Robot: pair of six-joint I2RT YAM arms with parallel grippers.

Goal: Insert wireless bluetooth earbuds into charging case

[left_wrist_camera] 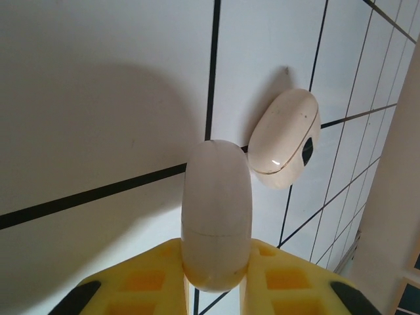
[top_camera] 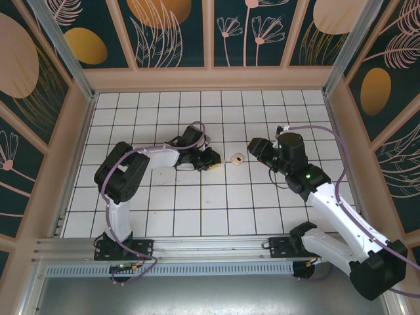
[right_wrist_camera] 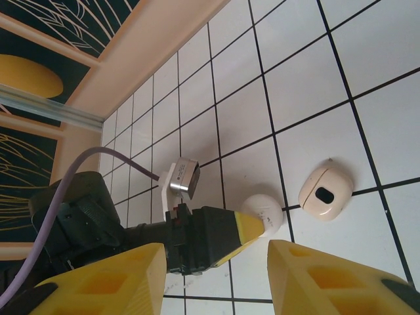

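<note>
The left gripper (left_wrist_camera: 216, 257) is closed on a whitish earbud piece (left_wrist_camera: 216, 210). Its two yellow fingers (left_wrist_camera: 144, 282) press this smooth oval piece from both sides, and most of the piece sticks out past the fingertips. A thin seam runs across the piece near the fingers. If it touches the table I cannot tell.

Just beside the held piece, but not touching it, a cream earbud piece (left_wrist_camera: 283, 139) lies on the white tiled table (left_wrist_camera: 98, 98). It has one dark oval spot on its side and a thin seam around it. It rests next to a crossing of two black grid lines.

In the top view the left gripper (top_camera: 215, 161) is on the left of the cream earbud piece (top_camera: 237, 158), and the right gripper (top_camera: 252, 146) is on its right, near to it. The cream piece is between the two.

The right gripper (right_wrist_camera: 215, 252) is about half open and has nothing in it. Its wrist camera sees the cream earbud piece (right_wrist_camera: 326, 191) on the tiles.
</note>
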